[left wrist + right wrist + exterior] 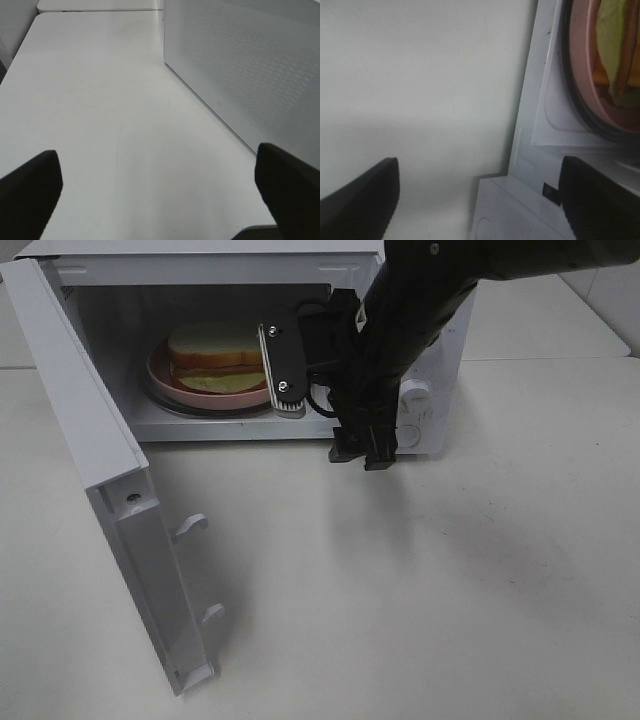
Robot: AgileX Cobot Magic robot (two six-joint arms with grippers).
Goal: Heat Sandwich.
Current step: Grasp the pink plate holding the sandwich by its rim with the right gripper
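Sandwich (215, 358), white bread with a reddish layer and pale green filling, lies on a round pink plate (160, 375) inside the white microwave (230, 426). The plate rests on the turntable (572, 95). The microwave's door (130, 510) hangs wide open on the left of the high view, its latch hooks facing out over the tabletop (400, 590).

The right tool (480, 200) is at the mouth of the oven, towards the right side of the opening and just beside the plate. Its two fingers are spread wide with nothing between them. From above, the tool's camera housing is next to the right end of the sandwich; I cannot tell whether it touches.

The left tool (160, 195) hangs over bare tabletop beside the microwave's perforated side panel (240, 75), its fingers likewise far apart and holding nothing.
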